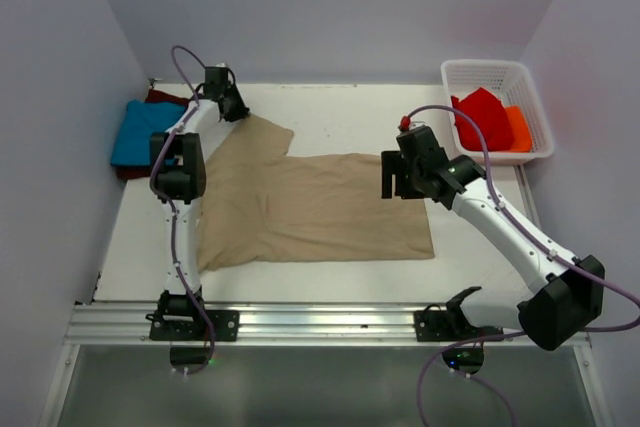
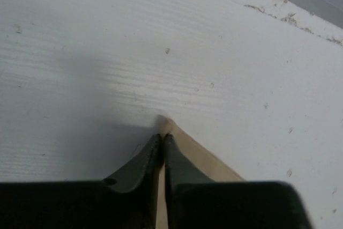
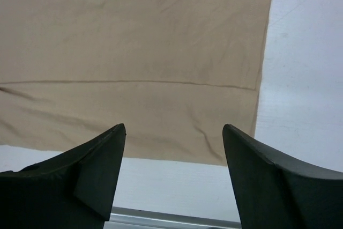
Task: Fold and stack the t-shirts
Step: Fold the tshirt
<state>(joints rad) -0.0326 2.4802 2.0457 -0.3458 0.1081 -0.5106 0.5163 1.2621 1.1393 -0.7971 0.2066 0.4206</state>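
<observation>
L gripper (image 2: 162,138) pinching pointed corner, tan t-shirt (image 1: 320,207) soft, creased

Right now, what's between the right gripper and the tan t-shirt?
Nothing. In the right wrist view the open right gripper looks straight onto the tan t-shirt, with no object between.

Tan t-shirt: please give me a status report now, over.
Left pincer shut on tan t-shirt sleeve corner. Right pincer open over its far right corner. Shirt folded in half lengthwise. Blue t-shirt and basket lie apart, nothing blocking.

shirt (image 1: 330,212) on table (image 1: 350,122), basket (image 1: 485,65) far right
</observation>
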